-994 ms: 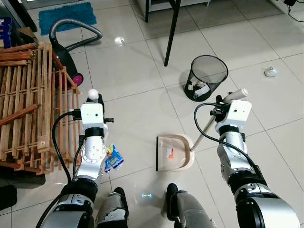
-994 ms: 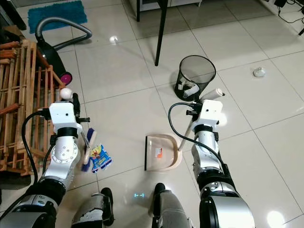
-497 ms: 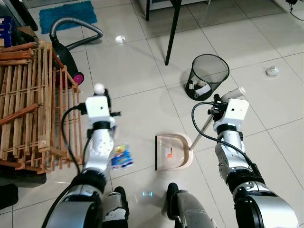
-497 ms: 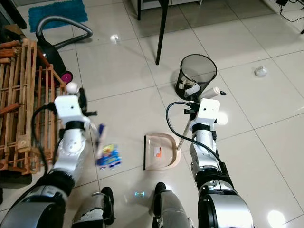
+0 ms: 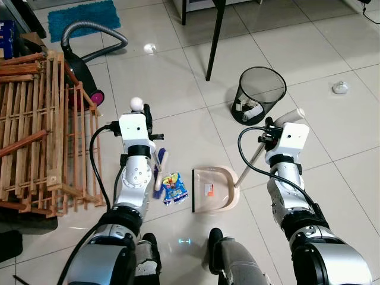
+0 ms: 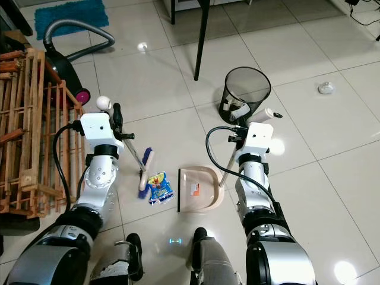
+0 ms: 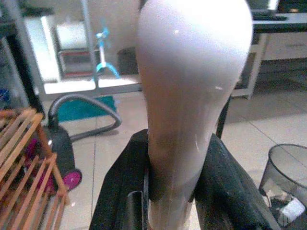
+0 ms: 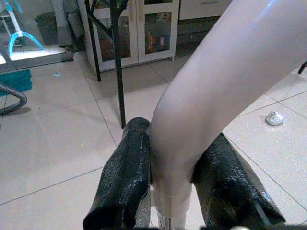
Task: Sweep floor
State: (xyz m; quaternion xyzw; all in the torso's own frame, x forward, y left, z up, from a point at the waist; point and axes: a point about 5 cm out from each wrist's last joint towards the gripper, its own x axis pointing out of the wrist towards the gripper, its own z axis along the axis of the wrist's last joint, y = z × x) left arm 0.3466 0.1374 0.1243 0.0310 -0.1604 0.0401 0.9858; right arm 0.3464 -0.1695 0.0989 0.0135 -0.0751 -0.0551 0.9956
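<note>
Sweeping setup: left gripper (image 7: pixel 172 191) clenched on the brush handle (image 7: pixel 192 96), its brush head (image 6: pixel 145 169) on the tile just left of a snack wrapper (image 6: pixel 158 187). Right gripper (image 8: pixel 175 191) grasps the dustpan handle (image 8: pixel 216 96); the dustpan (image 6: pixel 199 190) lies right of the wrapper, near the wastebasket (image 6: pixel 246 94).

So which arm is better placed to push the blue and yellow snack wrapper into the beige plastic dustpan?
The left. Its gripper holds the brush, whose head lies beside the blue and yellow snack wrapper, opposite the beige plastic dustpan. The right gripper holds the dustpan's handle.
</note>
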